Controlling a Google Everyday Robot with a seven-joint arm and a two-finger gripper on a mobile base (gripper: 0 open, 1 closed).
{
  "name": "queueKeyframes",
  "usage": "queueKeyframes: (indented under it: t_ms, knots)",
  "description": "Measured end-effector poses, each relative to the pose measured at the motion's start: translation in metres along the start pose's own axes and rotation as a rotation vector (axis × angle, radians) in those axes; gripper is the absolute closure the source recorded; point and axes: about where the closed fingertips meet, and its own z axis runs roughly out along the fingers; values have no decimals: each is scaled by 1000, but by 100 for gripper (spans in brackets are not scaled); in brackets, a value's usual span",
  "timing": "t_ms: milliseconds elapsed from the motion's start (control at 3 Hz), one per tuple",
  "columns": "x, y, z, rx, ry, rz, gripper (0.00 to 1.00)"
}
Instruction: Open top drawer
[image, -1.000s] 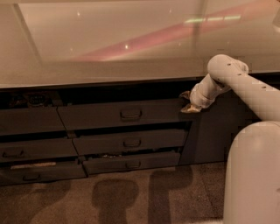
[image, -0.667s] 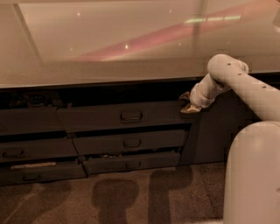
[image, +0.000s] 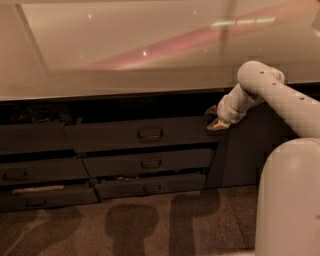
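The top drawer (image: 115, 136) is the wide dark grey front just under the counter, with a small bar handle (image: 149, 134) at its middle. It stands pulled out a little, with a dark gap above its top edge. My gripper (image: 215, 120) sits at the drawer's upper right corner, at the end of my white arm (image: 270, 95) that reaches in from the right. The gripper is well to the right of the handle.
A glossy pale counter (image: 130, 50) overhangs the drawers. Two narrower drawer fronts (image: 150, 163) lie below the top one, and more drawers (image: 30, 175) stand to the left. A dark cabinet door (image: 250, 150) is at right. My white base (image: 290, 200) fills the lower right. Brown carpet (image: 125, 225) covers the floor.
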Motion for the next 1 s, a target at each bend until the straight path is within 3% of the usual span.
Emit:
queueKeyframes:
  t_ms: [1000]
  knots:
    - [-3,7,-4,-2,4,-7,100]
